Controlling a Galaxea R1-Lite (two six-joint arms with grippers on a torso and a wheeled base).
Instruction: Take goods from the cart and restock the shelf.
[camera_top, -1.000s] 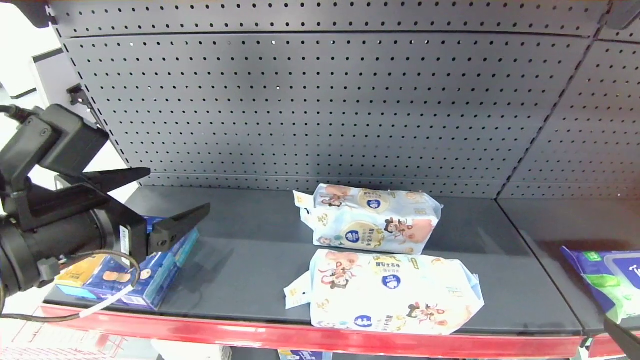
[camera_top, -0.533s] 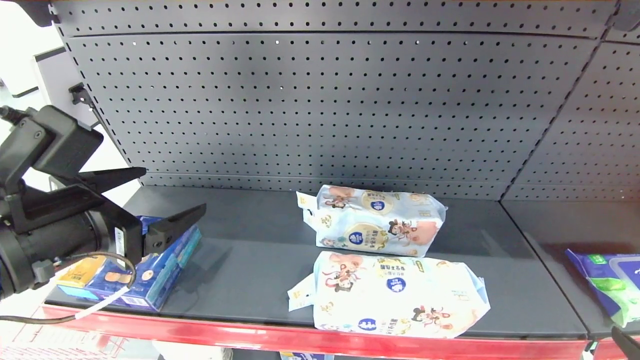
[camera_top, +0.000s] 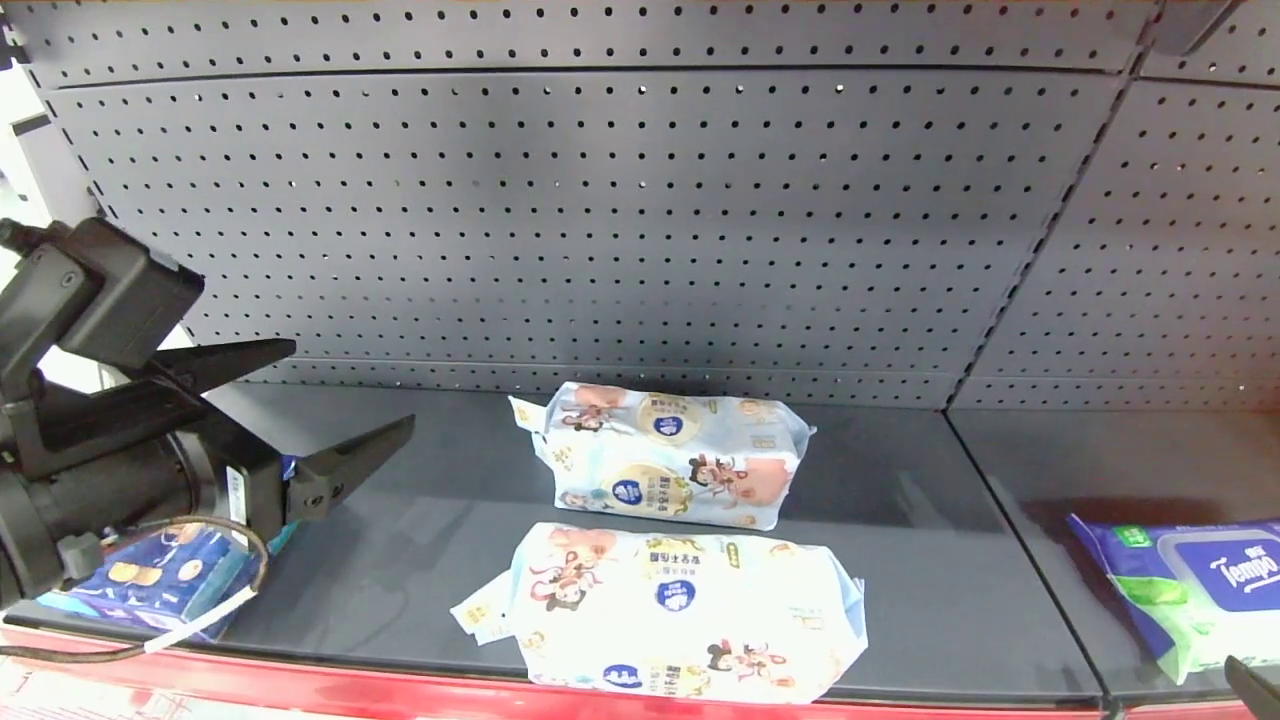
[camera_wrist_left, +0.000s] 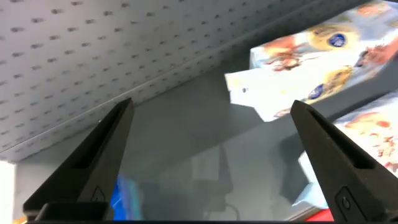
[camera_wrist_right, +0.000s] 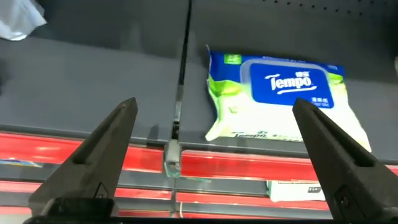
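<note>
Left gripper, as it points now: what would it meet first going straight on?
Bare dark grey metal shelf deck lies ahead of the open left gripper; farther on, the rear cartoon-printed pale blue soft pack sits nearest that line, though depth is unclear.

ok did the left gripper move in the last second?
Yes. The camera shifted too, but against the blue box the left gripper moved right along the shelf, closing on the rear cartoon pack.

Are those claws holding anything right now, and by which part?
Nothing is held: the left gripper and the right gripper are both open and empty.
</note>
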